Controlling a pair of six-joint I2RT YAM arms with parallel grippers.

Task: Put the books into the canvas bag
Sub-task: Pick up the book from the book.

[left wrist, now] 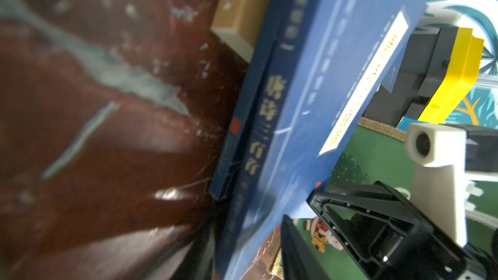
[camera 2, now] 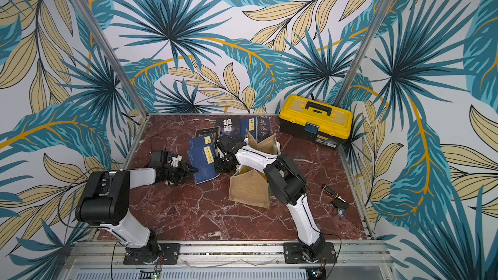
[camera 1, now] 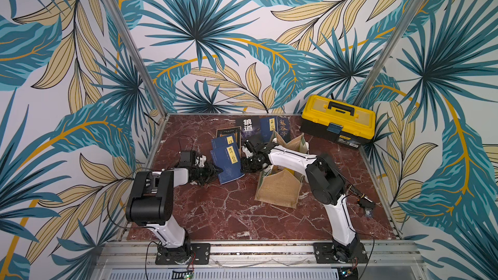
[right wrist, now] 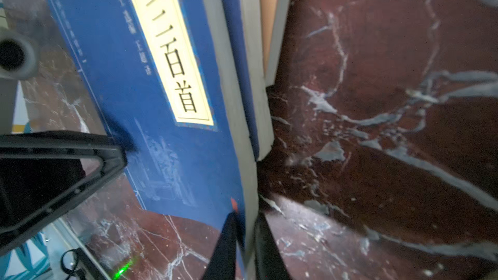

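A navy book with a yellow title strip [camera 1: 225, 164] [camera 2: 202, 164] tops a pile of books at the table's middle back. My right gripper [right wrist: 246, 219] [camera 1: 244, 163] is shut on this book's page edge [right wrist: 242, 119] at its near right corner. My left gripper [left wrist: 248, 227] [camera 1: 217, 170] straddles the spine side [left wrist: 269, 119]; its jaws stand apart, and a gap shows beside one finger [left wrist: 293, 249]. The canvas bag [camera 1: 279, 189] [camera 2: 249, 191] stands open to the right of the pile, under my right arm, and its green side panel [left wrist: 377, 152] faces the books.
More books lie behind: a dark one [camera 1: 249, 127], a navy one [camera 1: 283, 125] and a brown one [camera 1: 227, 133] [left wrist: 242, 12]. A yellow-and-black toolbox [camera 1: 338, 118] sits at the back right. A small black device [camera 1: 365, 203] lies near the right edge.
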